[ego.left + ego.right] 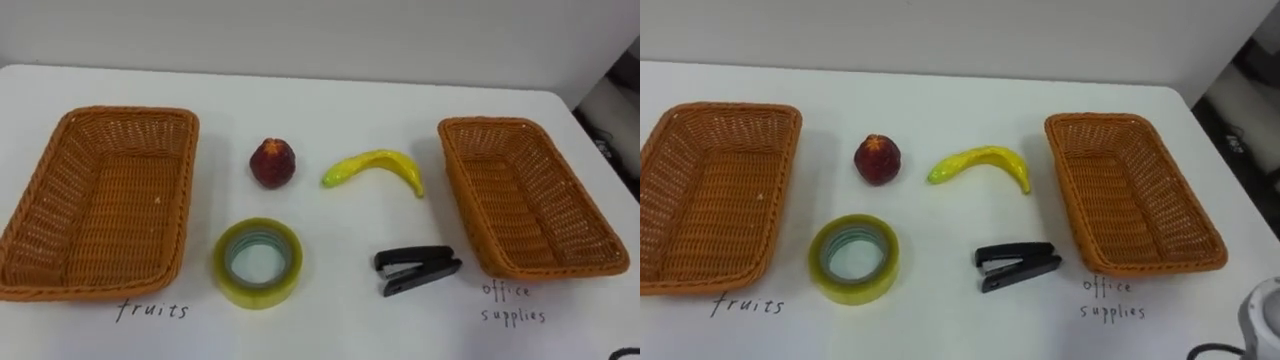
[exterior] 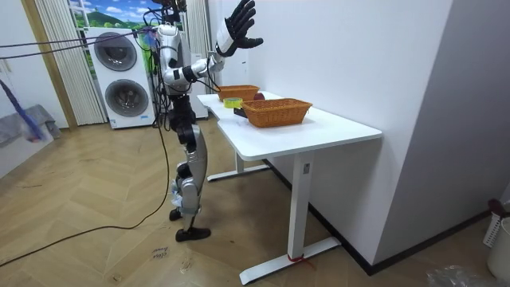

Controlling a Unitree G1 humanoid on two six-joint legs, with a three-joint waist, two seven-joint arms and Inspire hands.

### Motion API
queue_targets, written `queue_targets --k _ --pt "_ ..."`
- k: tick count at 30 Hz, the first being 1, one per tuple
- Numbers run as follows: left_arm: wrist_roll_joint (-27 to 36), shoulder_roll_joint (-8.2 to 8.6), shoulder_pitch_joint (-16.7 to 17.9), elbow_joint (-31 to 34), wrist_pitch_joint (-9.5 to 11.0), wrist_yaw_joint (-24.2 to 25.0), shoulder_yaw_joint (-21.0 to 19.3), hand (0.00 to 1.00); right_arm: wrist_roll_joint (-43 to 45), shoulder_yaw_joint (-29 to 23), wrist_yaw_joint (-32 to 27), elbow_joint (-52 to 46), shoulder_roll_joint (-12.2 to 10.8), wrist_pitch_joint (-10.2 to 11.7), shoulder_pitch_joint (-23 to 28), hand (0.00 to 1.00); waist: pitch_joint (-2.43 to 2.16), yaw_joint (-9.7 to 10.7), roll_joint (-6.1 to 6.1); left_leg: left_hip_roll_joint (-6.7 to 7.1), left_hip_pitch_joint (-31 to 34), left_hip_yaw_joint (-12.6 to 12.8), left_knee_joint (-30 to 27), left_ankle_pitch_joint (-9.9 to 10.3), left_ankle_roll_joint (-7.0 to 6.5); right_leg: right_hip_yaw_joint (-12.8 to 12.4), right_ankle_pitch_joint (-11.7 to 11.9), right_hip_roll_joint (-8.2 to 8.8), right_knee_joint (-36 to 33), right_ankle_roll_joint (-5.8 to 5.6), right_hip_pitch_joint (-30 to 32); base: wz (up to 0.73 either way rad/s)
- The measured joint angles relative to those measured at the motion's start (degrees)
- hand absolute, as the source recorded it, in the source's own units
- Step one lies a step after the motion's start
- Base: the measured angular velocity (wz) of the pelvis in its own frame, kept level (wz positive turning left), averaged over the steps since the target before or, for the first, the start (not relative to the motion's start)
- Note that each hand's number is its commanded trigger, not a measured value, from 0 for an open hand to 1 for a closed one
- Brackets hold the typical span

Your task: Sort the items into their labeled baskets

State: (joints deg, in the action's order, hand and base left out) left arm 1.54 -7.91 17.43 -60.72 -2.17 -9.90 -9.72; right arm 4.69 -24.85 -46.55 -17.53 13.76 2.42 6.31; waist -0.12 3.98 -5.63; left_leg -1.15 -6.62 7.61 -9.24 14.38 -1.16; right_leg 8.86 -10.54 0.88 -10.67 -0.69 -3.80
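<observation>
So, my right hand (image 2: 239, 30) is up in the air, fingers spread, empty. Peach (image 1: 272, 162), banana (image 1: 375, 168), tape roll (image 1: 257, 262) and stapler (image 1: 416, 270) lie on the table (image 1: 320, 100) between the fruits basket (image 1: 100, 200) and the office basket (image 1: 530, 200).

Left eye and right eye views: stereo pair on the robot's head, close above the bench (image 1: 320, 90), facing down toward its far edge; right eye set slightly rightward. Room view: well off, beyond the bench's end, facing the whole robot side-on. Shared by all: bench, left basket (image 1: 100, 200), right basket (image 1: 530, 200).
</observation>
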Motion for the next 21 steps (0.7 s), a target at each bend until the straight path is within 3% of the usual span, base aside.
queue_targets --k 6,10,14,18,21 --pt "-1.73 0.02 -0.15 -0.17 0.61 -0.06 -0.26 0.00 2.22 0.00 3.25 -4.07 0.12 0.12 -1.26 0.00 -0.39 -0.44 1.45 0.03 -0.20 0.02 -0.05 -0.01 0.00 0.61 0.00 0.05 0.06 -0.01 -0.20 0.00" --pt "-4.36 0.07 -0.06 -0.21 1.02 0.29 -0.21 0.00 3.04 0.00 6.13 -6.87 0.14 0.61 -1.43 0.00 -0.18 -0.54 1.83 -0.06 -0.32 -0.23 -0.07 -0.05 0.06 0.75 0.00 0.03 0.07 -0.01 -0.37 0.00" --pt "-6.01 0.31 -0.07 0.05 1.02 0.87 -0.05 0.00 4.93 0.70 9.86 -9.08 0.46 0.74 -2.06 0.00 0.02 -0.70 1.36 -0.17 0.05 -0.31 -0.33 -0.09 0.12 1.25 0.01 0.15 0.03 0.01 -0.32 0.04" --pt "-7.25 -0.08 -0.22 0.12 0.89 1.99 -0.09 0.00 4.86 3.48 16.22 -9.85 4.91 0.38 -2.77 0.00 0.29 -1.02 0.24 -0.19 0.14 -0.43 -0.15 -0.14 0.11 1.31 0.06 0.15 0.02 0.09 -0.20 0.00" --pt "-7.24 -0.87 -0.32 0.03 0.60 2.64 -0.13 0.00 4.84 5.75 21.87 -10.01 5.17 -0.90 -2.83 0.00 0.23 -1.33 -0.83 -0.25 0.12 -0.44 -0.06 -0.19 0.20 1.39 0.14 -0.05 0.02 0.22 -0.15 0.00"
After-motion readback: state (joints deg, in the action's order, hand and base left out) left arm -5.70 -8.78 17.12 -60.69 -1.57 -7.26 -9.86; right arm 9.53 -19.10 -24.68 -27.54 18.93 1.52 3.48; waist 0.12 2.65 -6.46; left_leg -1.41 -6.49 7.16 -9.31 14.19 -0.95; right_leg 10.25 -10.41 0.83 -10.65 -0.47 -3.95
